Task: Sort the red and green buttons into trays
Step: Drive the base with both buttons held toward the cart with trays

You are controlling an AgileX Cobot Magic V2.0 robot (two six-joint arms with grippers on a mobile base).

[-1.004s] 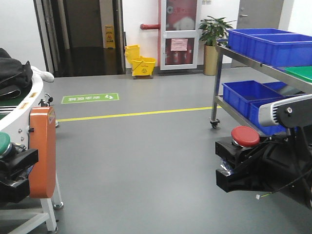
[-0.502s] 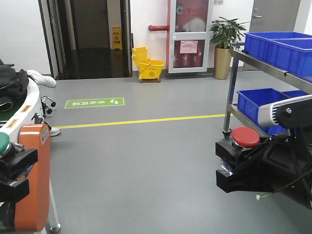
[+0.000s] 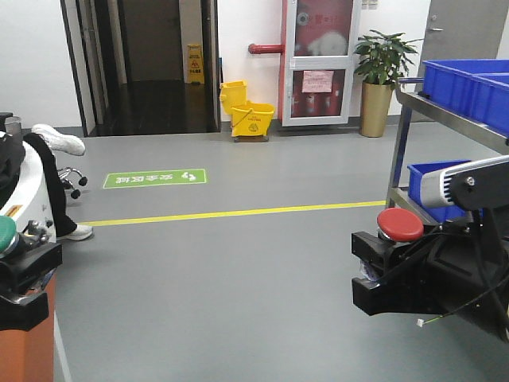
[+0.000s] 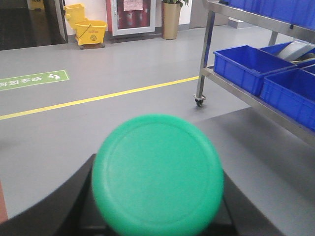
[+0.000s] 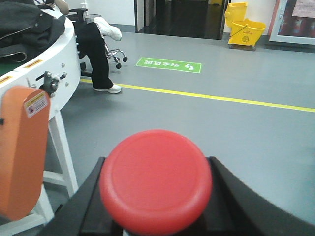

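Holding one button per arm, both in the air above the floor and well apart from each other. Gripping the red button (image 3: pixel 400 224) in the right jaws, clenched on the dark block beneath the cap, with the cap facing up and dark jaw showing on either side of it in the right wrist view. Gripping the green button (image 4: pixel 157 174) the same way in the left jaws, with only a sliver of cap showing at the left edge of the front view. Cannot see either tray from here, only blue crates (image 3: pixel 469 76) on a steel rack (image 3: pixel 400 143) to the right.

Probably light and rigid: hard plastic, unlikely to bend or crush under a firm grip. Best taken by the squared block, flat faces against the jaws, as appears to be done already. Better not to pinch the cap: round, smooth and domed, so apt to slip, and probably sprung, so liable to sink under pressure. Expect some top-heaviness from the wide cap. Set down block first and release low, or risk tipping onto the rim and rolling.
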